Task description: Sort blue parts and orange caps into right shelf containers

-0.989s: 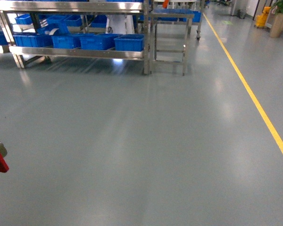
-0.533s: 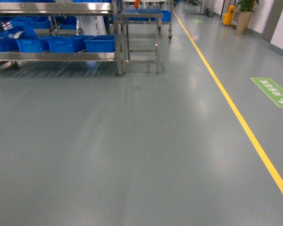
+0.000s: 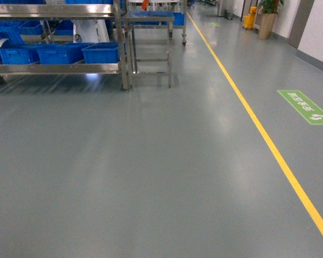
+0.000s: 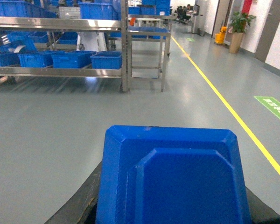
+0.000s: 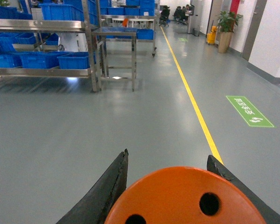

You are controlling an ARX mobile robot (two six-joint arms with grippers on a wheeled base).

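Left gripper (image 4: 170, 212) comes first: its wrist view is filled at the bottom by a blue part (image 4: 170, 179), a faceted bright-blue piece seated between the dark fingers (image 4: 86, 205), so it reads as clamped on that part. Beyond it, at the far left of the hall, stands a steel shelf rack (image 3: 59, 69) carrying blue crates (image 3: 99, 52), with a small steel table (image 3: 149, 20) just beside its right post and something orange (image 3: 145, 4) beyond that table. To the right a yellow floor line (image 3: 258, 129) runs away from the robot, and a green floor sign (image 3: 306, 106) lies beyond it.

Right gripper (image 5: 184, 205) grips an orange cap (image 5: 184, 198), its flat end face with small holes toward the camera and the dark fingers (image 5: 107, 186) pressing in on either side.

Judging from this, the step in hand is the drive to the shelves with both loads carried. Doing it well means a smooth, steady approach with both grips firm, lining the base up squarely with the target crates before either arm reaches out.

Both arms appear tucked low and close to the base, wrists pointing forward along the floor; neither shows in the head view.
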